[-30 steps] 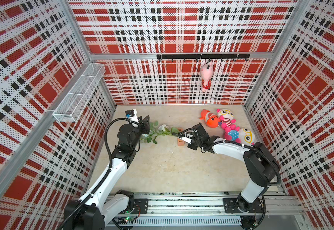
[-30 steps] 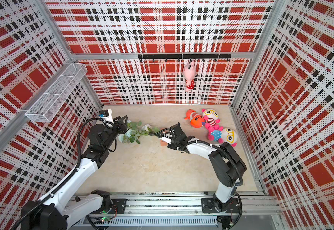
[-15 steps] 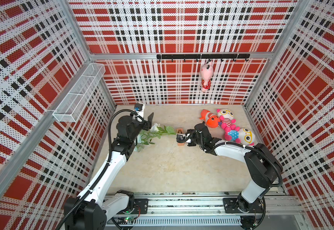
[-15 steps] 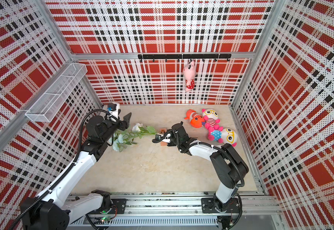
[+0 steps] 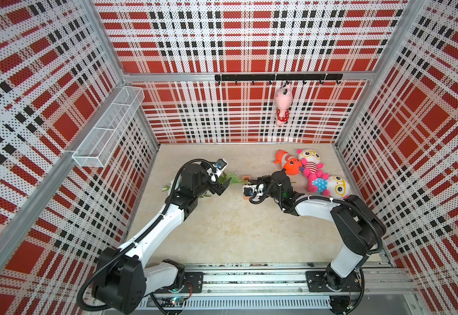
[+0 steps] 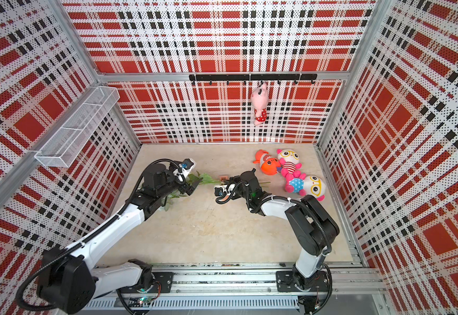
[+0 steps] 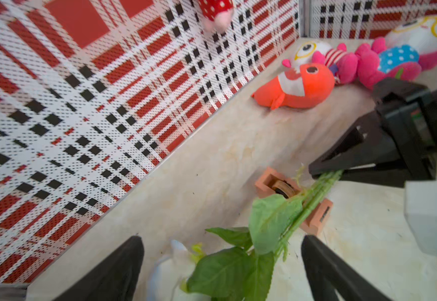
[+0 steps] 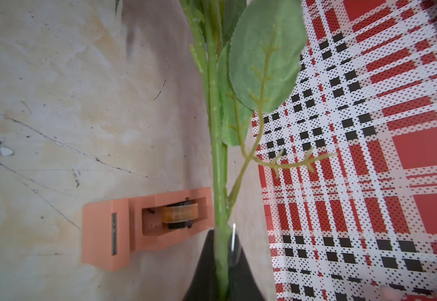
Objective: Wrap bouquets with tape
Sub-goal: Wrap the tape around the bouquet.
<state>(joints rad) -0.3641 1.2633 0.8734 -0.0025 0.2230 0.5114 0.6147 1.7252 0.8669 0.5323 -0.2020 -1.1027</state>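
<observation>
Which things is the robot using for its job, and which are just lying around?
For the job: bouquet, tape dispenser.
Just lying about: orange plush fish, striped doll, blue-spotted doll, hanging pink toy, wire basket.

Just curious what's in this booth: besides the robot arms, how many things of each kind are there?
Colourful plush toys: 4
Green-stemmed artificial flower bouquet: 1
Peach-orange block tape dispenser: 1
White wire-mesh basket: 1
Black hook rail: 1
Total: 8

The walls (image 5: 236, 41) are red, white and black plaid; the tape dispenser (image 8: 123, 224) is peach-orange, the bouquet (image 8: 218, 156) green.
</observation>
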